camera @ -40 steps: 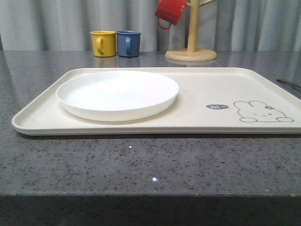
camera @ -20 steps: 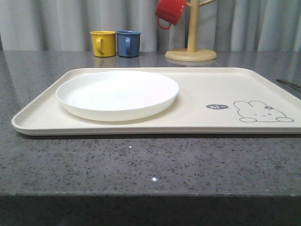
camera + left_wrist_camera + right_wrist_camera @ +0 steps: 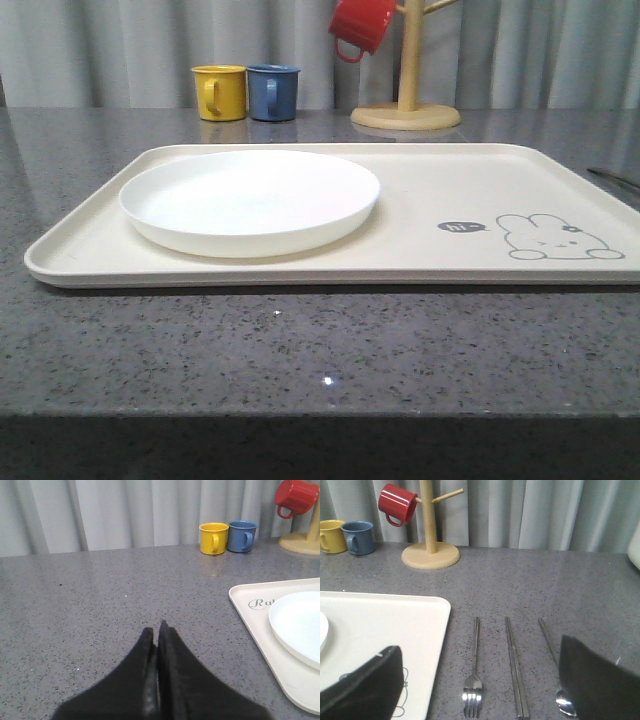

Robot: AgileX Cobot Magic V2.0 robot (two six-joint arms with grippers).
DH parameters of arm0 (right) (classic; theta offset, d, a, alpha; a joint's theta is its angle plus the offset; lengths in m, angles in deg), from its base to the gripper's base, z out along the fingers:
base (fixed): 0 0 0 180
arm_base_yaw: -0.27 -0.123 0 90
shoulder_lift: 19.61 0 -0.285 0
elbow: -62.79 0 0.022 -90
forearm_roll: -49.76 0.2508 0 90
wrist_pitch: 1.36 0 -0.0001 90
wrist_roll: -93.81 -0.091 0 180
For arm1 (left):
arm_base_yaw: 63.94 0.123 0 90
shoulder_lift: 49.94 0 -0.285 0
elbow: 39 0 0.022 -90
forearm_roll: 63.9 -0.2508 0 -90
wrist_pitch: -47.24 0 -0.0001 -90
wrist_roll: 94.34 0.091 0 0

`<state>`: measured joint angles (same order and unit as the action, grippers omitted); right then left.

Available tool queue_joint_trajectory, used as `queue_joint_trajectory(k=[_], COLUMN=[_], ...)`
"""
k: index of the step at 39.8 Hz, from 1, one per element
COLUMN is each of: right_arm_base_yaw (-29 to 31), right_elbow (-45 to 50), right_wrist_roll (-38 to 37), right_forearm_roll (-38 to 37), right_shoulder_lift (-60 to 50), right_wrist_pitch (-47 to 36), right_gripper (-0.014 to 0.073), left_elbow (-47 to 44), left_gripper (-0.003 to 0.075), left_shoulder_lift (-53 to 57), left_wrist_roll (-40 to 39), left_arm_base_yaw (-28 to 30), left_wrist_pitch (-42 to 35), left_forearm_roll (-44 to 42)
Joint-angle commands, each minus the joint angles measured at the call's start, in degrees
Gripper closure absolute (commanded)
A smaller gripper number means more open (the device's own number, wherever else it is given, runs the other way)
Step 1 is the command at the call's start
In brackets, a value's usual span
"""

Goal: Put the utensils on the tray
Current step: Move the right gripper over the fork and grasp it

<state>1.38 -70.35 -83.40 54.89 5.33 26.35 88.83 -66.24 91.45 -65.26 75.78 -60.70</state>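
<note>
The cream tray [image 3: 430, 190] with its grey rabbit drawing lies on the grey counter, and the round white plate [image 3: 250, 200] rests on its left half. In the right wrist view the fork [image 3: 474, 680], the pair of chopsticks [image 3: 515, 670] and the spoon [image 3: 560, 692] lie side by side on the counter beside the tray's edge [image 3: 437, 645]. My right gripper [image 3: 480, 687] hangs open above them, its fingers wide on either side of the fork and chopsticks; one finger hides part of the spoon. My left gripper [image 3: 156, 629] is shut and empty over bare counter, left of the tray [image 3: 250, 610].
A yellow mug [image 3: 220, 92] and a blue mug [image 3: 273, 92] stand at the back of the counter. A wooden mug tree [image 3: 407, 95] with a red mug [image 3: 362, 25] hung on it stands behind the tray. Grey curtains close the back.
</note>
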Motion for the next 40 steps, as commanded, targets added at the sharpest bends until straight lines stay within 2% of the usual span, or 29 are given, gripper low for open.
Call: queue_joint_trajectory(k=[1,34,40], right_arm_base_yaw=[0.2,0.2,0.2], right_elbow=[-1.8,-1.8,-4.0], right_wrist_roll=[0.3,0.3,0.3], right_forearm_roll=[-0.4,-0.4,-0.4], right_shoulder_lift=[1.1,1.3,7.5], right_wrist_pitch=[-4.5,-6.3,-5.6], right_gripper=[-0.0059,-0.0059,-0.0059], left_elbow=[1.5,1.5,1.5], left_gripper=[0.0739,0.0739,0.0739], left_shoulder_lift=[-0.6,-0.6,-0.6], left_wrist_roll=[-0.1,-0.1,-0.1], left_arm_base_yaw=[0.1,0.1,0.1], left_wrist_pitch=[-4.7,-4.7,-4.7], left_forearm_roll=[0.1,0.1,0.1])
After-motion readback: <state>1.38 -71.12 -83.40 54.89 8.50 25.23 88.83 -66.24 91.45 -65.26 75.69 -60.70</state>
